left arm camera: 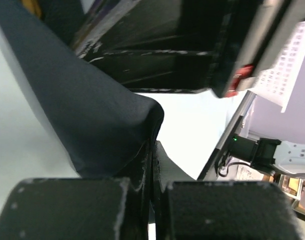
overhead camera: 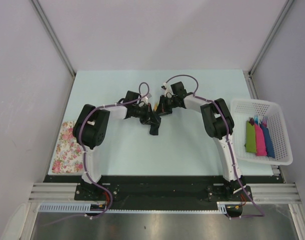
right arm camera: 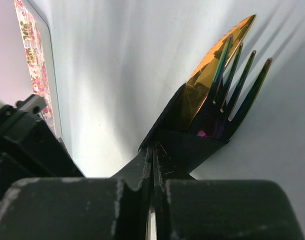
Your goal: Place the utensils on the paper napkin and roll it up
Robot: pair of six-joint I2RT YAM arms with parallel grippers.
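Note:
The black paper napkin (overhead camera: 154, 129) is wrapped around the utensils and held at the table's middle, between both grippers. My left gripper (overhead camera: 148, 116) is shut on a fold of the napkin (left arm camera: 92, 115); its jaws are pinched together on the paper (left arm camera: 152, 150). My right gripper (overhead camera: 162, 108) is shut on another edge of the napkin (right arm camera: 192, 147). In the right wrist view the utensils (right arm camera: 217, 75), a yellow-orange knife blade and fork tines, poke out of the napkin's open end. A yellow tip (overhead camera: 155, 106) shows in the top view.
A floral cloth (overhead camera: 67, 147) lies at the table's left edge and shows in the right wrist view (right arm camera: 35, 65). A white basket (overhead camera: 282, 130) at the right holds green, pink and blue bundles (overhead camera: 259, 139). The right arm (left arm camera: 192, 45) is close beside the left gripper.

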